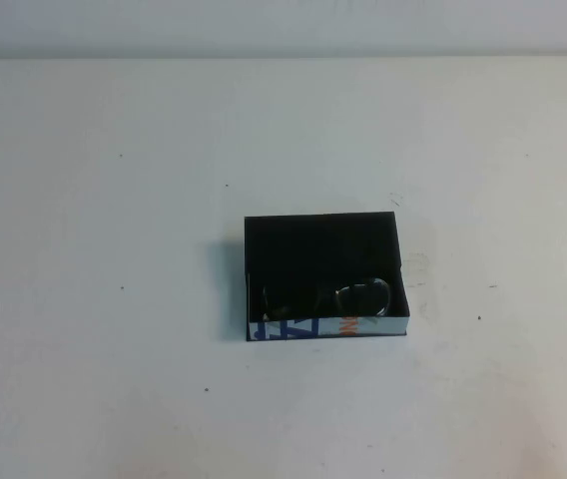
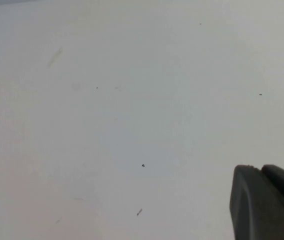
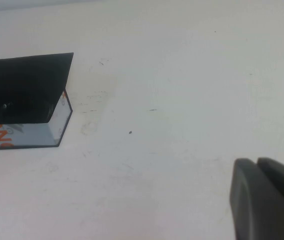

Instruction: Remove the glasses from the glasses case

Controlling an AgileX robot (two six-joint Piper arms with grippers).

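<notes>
The glasses case [image 1: 293, 328] is a shallow black box in the middle of the white table, its white lettered side toward me. The black glasses [image 1: 361, 297] lie inside it along the near wall, one greyish lens showing at the right. Neither arm shows in the high view. My left gripper [image 2: 259, 169] is shut and empty over bare table, with the case out of its view. My right gripper [image 3: 256, 162] is shut and empty, well apart from the case [image 3: 57, 117], whose corner shows in the right wrist view.
The white table [image 1: 114, 249] carries only small dark specks and faint scuffs around the case. A pale wall runs along the table's far edge [image 1: 283, 55].
</notes>
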